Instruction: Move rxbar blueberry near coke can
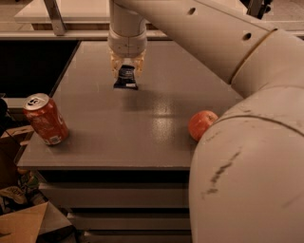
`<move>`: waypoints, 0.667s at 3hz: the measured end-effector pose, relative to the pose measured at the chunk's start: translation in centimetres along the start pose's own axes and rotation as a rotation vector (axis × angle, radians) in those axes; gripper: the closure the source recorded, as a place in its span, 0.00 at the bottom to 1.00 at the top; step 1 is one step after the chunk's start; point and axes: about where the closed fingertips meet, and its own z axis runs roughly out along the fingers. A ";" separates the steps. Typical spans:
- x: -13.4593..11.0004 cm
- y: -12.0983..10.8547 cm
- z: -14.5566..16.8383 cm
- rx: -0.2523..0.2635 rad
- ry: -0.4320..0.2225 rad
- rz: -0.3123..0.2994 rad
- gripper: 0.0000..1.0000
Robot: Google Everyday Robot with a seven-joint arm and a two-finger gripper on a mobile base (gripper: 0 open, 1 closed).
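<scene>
The rxbar blueberry, a small dark navy bar with pale print, is held between the fingers of my gripper over the far middle of the grey table, its lower end close to the tabletop. The gripper is shut on the bar and hangs from the white arm that comes in from the right. The coke can, red with a silver top, stands upright at the table's front left corner, well to the left and nearer than the bar.
A round red apple lies on the table at the right, next to the large white arm segment that fills the lower right. Cardboard and clutter lie on the floor at the lower left. A pale counter runs behind the table.
</scene>
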 end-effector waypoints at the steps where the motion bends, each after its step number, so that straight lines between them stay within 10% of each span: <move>1: 2.2 2.1 -0.2 -0.040 0.043 -0.022 1.00; 2: 4.4 3.7 -0.2 -0.081 0.070 -0.020 1.00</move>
